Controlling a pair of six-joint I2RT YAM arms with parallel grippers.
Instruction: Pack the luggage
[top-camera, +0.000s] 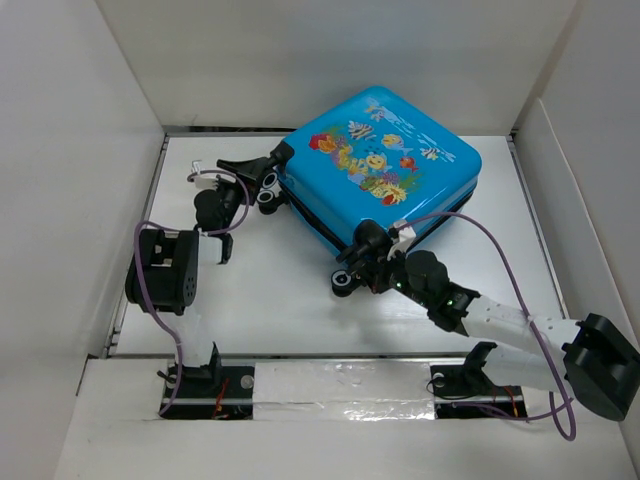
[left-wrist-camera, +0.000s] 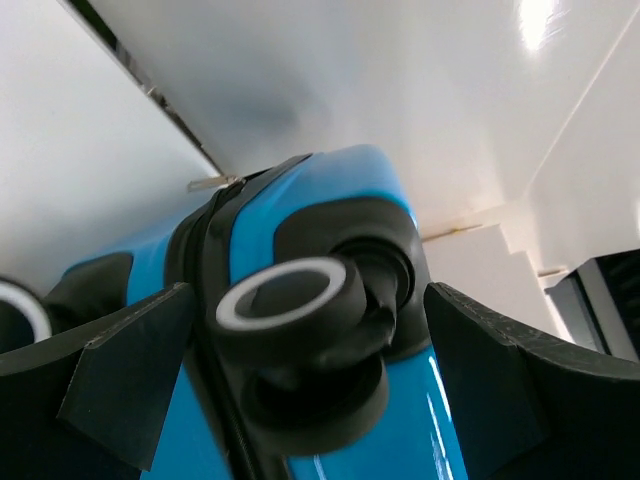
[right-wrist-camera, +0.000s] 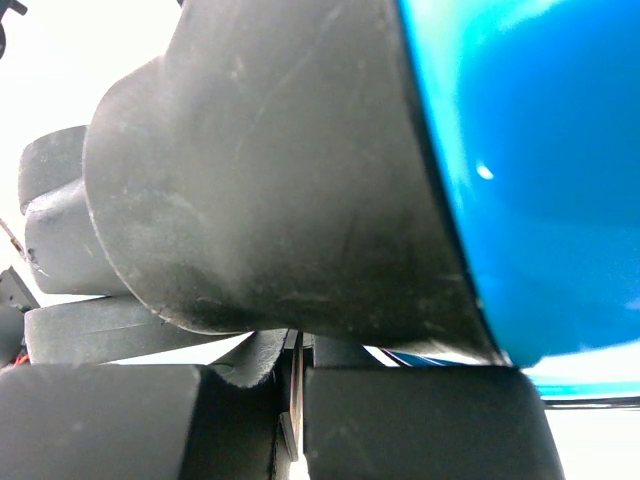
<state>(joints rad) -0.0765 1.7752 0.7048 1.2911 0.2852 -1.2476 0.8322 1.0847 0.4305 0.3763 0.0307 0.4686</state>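
Observation:
The bright blue luggage (top-camera: 385, 160) lies closed and flat at the back of the table, fish print up; its lining is hidden. My left gripper (top-camera: 257, 183) is open at the case's left corner, its jaws on either side of a black-and-white wheel (left-wrist-camera: 290, 330); blue shell (left-wrist-camera: 330, 190) fills the left wrist view behind my left gripper (left-wrist-camera: 305, 335). My right gripper (top-camera: 365, 250) is at the near corner, by another wheel (top-camera: 343, 285). In the right wrist view my right gripper (right-wrist-camera: 298, 385) is shut on a thin flat tab (right-wrist-camera: 296, 405), apparently a zipper pull, under a black wheel housing (right-wrist-camera: 280, 170) and the blue shell (right-wrist-camera: 540, 150).
White walls (top-camera: 90, 150) enclose the table on the left, back and right. A taped strip (top-camera: 340, 390) runs along the near edge between the arm bases. Purple cables (top-camera: 500, 250) loop from both arms.

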